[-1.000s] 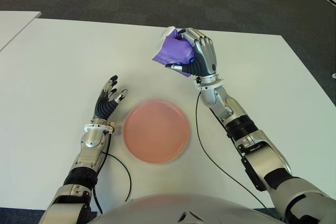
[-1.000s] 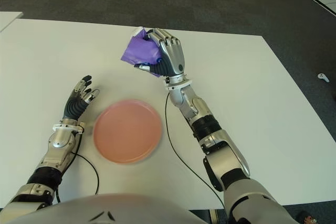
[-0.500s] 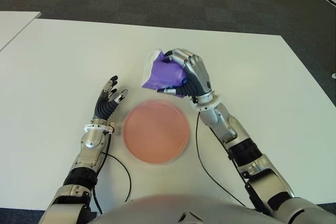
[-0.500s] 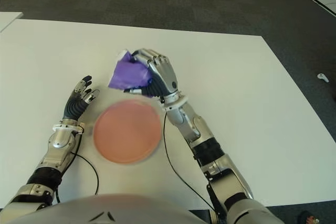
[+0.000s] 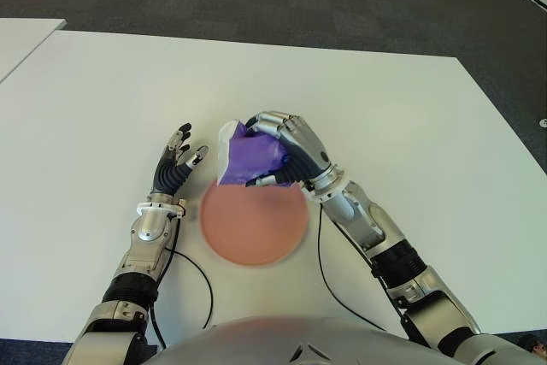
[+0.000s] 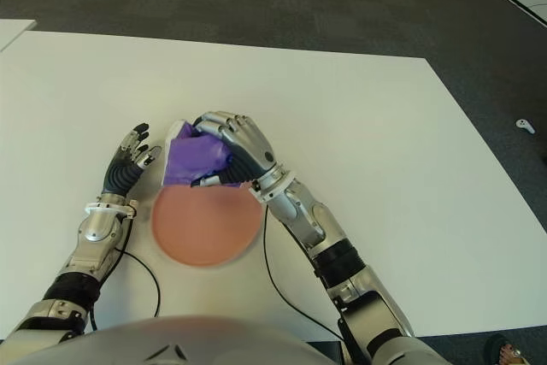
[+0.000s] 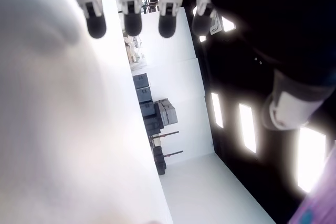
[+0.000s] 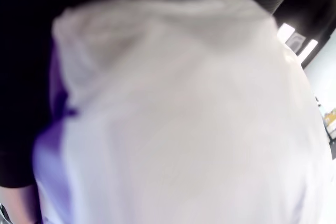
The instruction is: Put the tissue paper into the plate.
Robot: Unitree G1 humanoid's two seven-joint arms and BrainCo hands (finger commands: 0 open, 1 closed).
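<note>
Presently right hand (image 5: 286, 158) curled around purple tissue pack (image 5: 249, 158), held over far rim of pink plate (image 5: 254, 224). Left hand (image 5: 175, 167) beside plate's left, fingers spread, holding nothing, over white tabletop (image 5: 85, 108).

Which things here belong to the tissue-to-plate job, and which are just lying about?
Job: purple tissue pack, held by the right hand at the pink plate's far edge.
Lying about: white table; left hand, open, left of the plate.
</note>
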